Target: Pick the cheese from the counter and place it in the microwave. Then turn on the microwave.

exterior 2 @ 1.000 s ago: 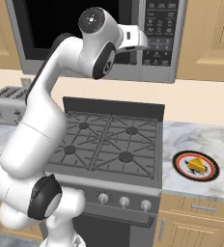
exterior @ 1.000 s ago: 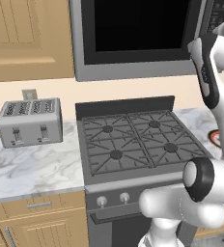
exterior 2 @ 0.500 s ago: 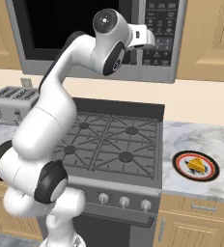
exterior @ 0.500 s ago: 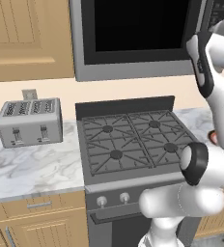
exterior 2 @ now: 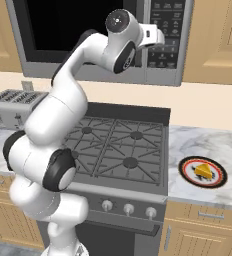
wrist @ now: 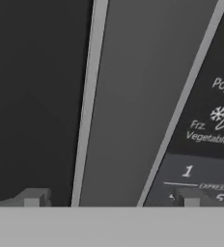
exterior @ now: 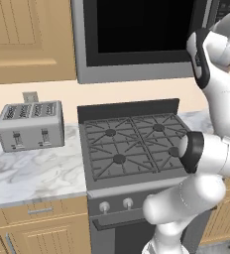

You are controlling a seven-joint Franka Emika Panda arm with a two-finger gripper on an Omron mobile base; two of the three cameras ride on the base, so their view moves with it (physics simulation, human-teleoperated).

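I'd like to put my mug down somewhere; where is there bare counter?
Free: the marble counter in front of the toaster, left of the stove. Right of the stove, the plate holding the cheese takes the front; marble behind it is bare.

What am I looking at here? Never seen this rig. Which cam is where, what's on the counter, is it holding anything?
It's a rendered kitchen with a white robot arm on a driving base. Two pictures come from base cameras behind the arm, left and right. The third comes from a camera on the hand, looking along the gripper, whose tips stand apart with nothing between them. That hand is up at the microwave, facing the strip between its door and button panel. On the counter right of the stove, the cheese sits on a plate. A toaster stands left of the stove.
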